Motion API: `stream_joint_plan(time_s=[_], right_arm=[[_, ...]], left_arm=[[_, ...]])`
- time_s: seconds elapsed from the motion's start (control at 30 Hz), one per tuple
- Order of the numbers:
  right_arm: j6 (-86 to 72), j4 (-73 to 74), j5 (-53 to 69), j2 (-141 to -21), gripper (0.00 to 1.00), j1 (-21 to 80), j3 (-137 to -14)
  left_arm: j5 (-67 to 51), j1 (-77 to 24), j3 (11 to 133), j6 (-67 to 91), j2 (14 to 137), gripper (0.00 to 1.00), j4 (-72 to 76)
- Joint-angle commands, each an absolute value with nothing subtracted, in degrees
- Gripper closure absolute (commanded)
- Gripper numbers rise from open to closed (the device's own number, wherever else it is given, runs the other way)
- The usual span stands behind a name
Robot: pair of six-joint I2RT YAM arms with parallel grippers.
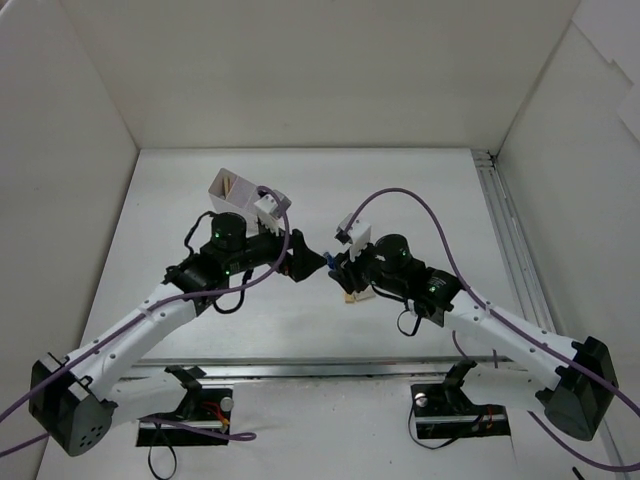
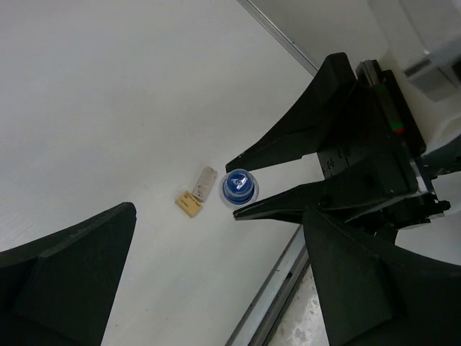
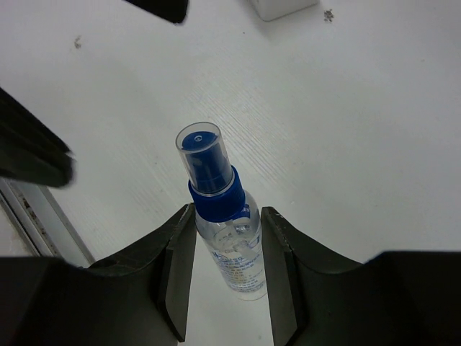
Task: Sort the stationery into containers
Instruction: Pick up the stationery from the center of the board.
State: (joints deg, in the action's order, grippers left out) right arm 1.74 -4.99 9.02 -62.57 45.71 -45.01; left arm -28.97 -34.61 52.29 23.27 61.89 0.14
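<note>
My right gripper (image 1: pixel 338 268) is shut on a clear bottle with a blue collar and cap (image 3: pixel 227 223); both fingers (image 3: pixel 176 274) press its body, cap pointing away. The left wrist view shows that cap (image 2: pixel 238 187) end-on between the right arm's black fingertips. My left gripper (image 2: pixel 220 213) faces it, open and empty, a short way off (image 1: pixel 310 262). Two small eraser bits, one tan (image 2: pixel 189 205) and one pale (image 2: pixel 207 182), lie on the table beside the bottle (image 1: pixel 352 296). The white divided box (image 1: pixel 232 190) stands behind the left wrist. No pens are in view.
A metal rail (image 1: pixel 330 368) runs along the near table edge, also in the left wrist view (image 2: pixel 277 288), and another rail (image 1: pixel 510 250) runs along the right side. White walls enclose the table. A white corner (image 3: pixel 284 7) shows at the top of the right wrist view.
</note>
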Motion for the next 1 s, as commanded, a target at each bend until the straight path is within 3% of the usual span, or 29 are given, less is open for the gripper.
stream_joint_plan(time_s=[0.0, 0.23, 0.33, 0.37, 0.63, 0.7, 0.97], right_arm=[[2.3, -16.4, 12.9, -63.3, 1.0, 45.1, -46.0], [0.3, -19.2, 15.1, -65.0, 1.0, 45.2, -46.5], [-2.5, -21.1, 15.8, -64.8, 1.0, 45.2, -45.8], [-3.0, -22.0, 15.8, -65.1, 1.0, 45.1, -45.6], [-6.3, -23.5, 9.5, -68.6, 1.0, 45.4, -47.8], [-7.5, -24.3, 5.9, -68.8, 1.0, 45.1, -47.9], [-8.9, -23.5, 3.3, -71.5, 0.96, 45.3, -49.9]], left_arm=[[-22.3, -37.1, 56.4, 24.3, 65.4, 0.07, 3.4], [-17.7, -38.3, 58.1, 26.4, 68.5, 0.22, 3.2], [-16.8, -38.8, 57.3, 27.9, 68.6, 0.34, 4.4], [-16.2, -38.8, 57.3, 28.1, 68.7, 0.43, 4.6], [-15.6, -40.7, 58.5, 27.5, 70.3, 0.83, 3.1], [-15.6, -41.3, 58.8, 27.9, 70.8, 0.97, 2.7], [-10.4, -41.3, 58.4, 28.7, 69.3, 1.0, 4.0]])
